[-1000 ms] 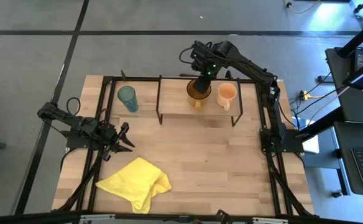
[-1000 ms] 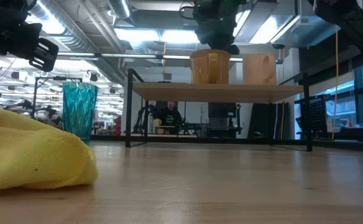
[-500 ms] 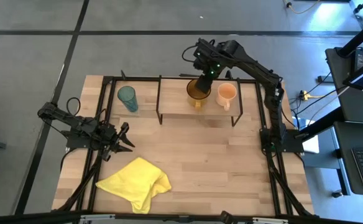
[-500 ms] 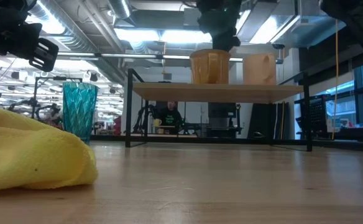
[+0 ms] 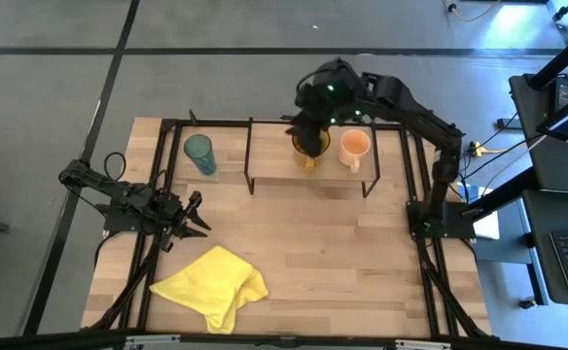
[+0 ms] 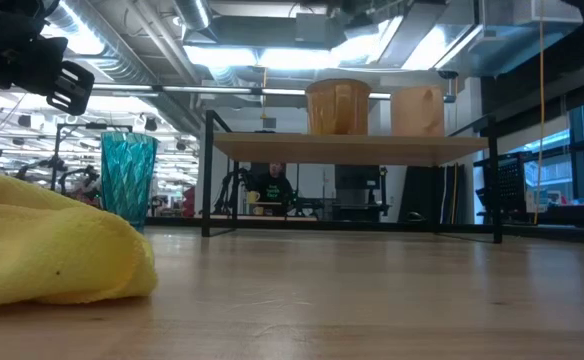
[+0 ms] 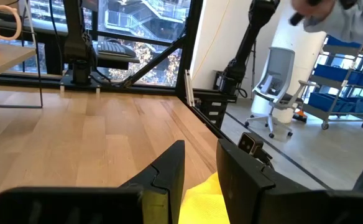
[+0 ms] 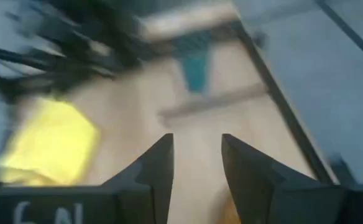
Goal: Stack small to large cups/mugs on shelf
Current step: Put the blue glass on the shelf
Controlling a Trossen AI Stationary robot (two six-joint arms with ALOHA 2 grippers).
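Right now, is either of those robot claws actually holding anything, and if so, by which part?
Nothing is held. The right gripper is open and empty above the amber mug on the shelf; the left gripper, open, hangs over the table near the yellow cloth.

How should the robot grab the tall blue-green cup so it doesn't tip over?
Probably around the middle of its wall, coming in level from the side. The teal tumbler stands upright on the table, tall and narrow, with no handle, and open space all around it.

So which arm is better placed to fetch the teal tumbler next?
Probably the left. Its end effector is open, empty and on the same side as the teal tumbler. The right end effector, also open, is above the amber mug on the shelf, farther away.
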